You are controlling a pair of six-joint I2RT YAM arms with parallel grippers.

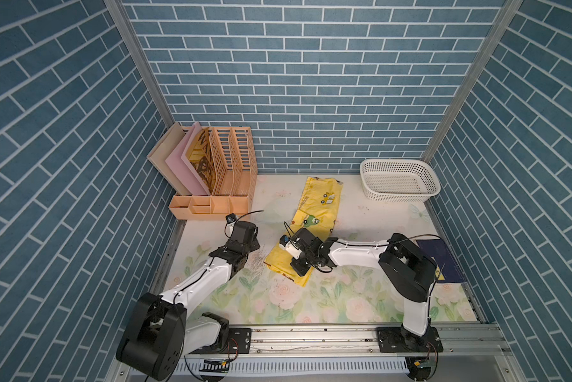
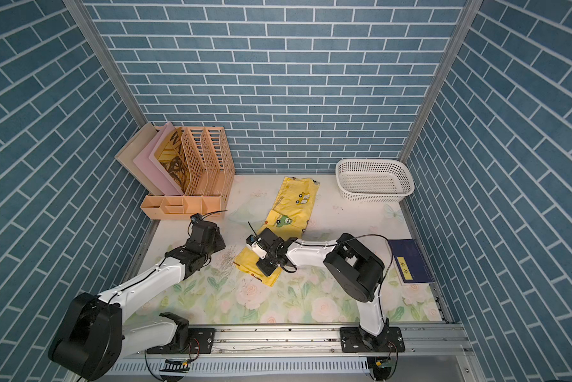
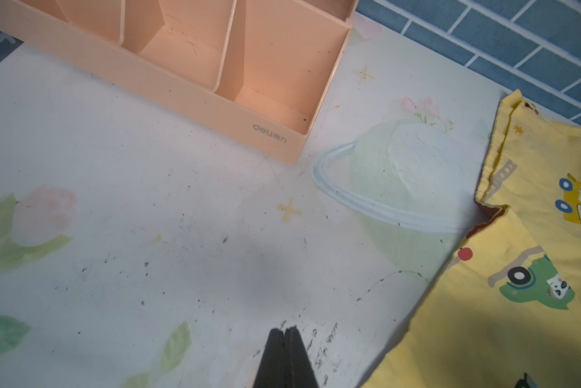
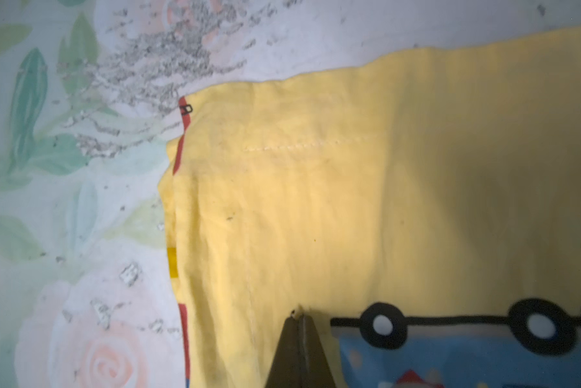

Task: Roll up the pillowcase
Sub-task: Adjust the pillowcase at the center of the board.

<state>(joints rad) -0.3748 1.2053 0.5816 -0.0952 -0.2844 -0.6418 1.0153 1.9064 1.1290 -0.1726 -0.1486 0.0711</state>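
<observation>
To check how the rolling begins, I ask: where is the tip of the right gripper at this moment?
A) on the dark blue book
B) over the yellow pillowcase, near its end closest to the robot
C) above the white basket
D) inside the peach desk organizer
B: in the right wrist view, the shut right gripper points over the yellow pillowcase, close to the cloth's edge.

The pillowcase point(image 1: 317, 211) is bright yellow, printed with a green car, a yellow truck and a blue vehicle with black-ringed wheels, with red strips at one edge. The mat point(image 1: 311, 297) is pale, with pink roses and green leaves. The file rack point(image 1: 231, 158) is peach, the perforated basket point(image 1: 397, 196) white, the book point(image 1: 443, 261) navy with a yellow label, the walls point(image 1: 294, 82) blue brick with white lines.
</observation>
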